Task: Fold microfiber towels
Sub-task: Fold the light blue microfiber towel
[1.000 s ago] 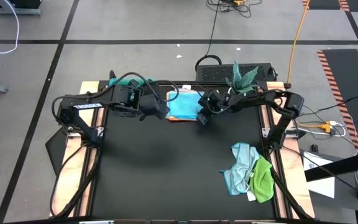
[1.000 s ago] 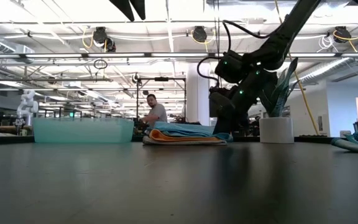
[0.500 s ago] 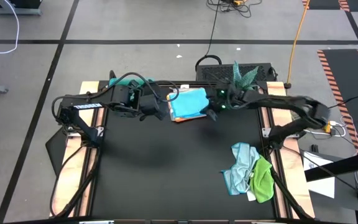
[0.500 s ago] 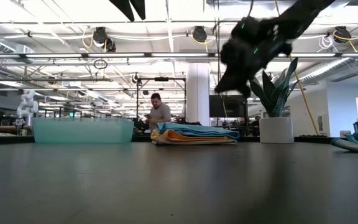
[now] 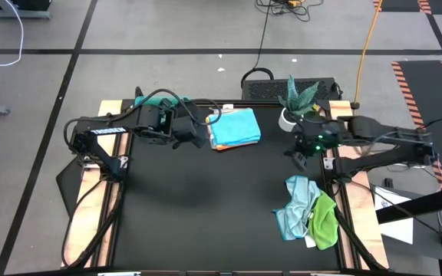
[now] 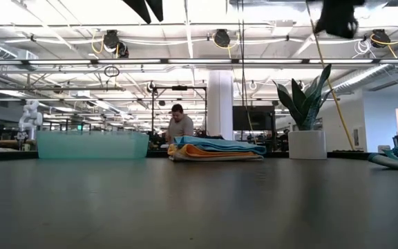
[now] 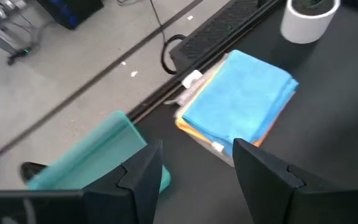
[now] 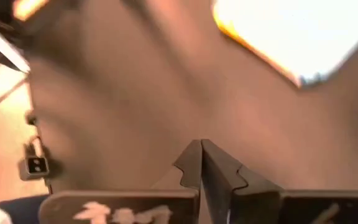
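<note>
A folded stack of towels (image 5: 234, 128) lies flat at the table's far middle, bright blue on top and yellow-orange beneath; it also shows in the low view (image 6: 216, 149) and in the left wrist view (image 7: 238, 99). A loose heap of pale blue, green and white-grey towels (image 5: 307, 211) lies at the near right. My left gripper (image 5: 199, 132) hovers open just left of the stack, and its fingers show apart in the left wrist view (image 7: 197, 155). My right gripper (image 5: 298, 157) is shut and empty above the table's right side, between the stack and the heap; the right wrist view shows its fingers closed (image 8: 201, 149).
A teal tray (image 5: 162, 100) stands at the far left behind my left arm, and shows in the low view (image 6: 92, 145). A potted plant in a white pot (image 5: 291, 115) stands at the far right. A person shows in the room beyond the table (image 6: 179, 124).
My right gripper has left the stack's right end, risen, and swung toward the table's right edge and a little nearer. The folded stack has slid slightly toward the right and turned a little, and now lies uncovered.
</note>
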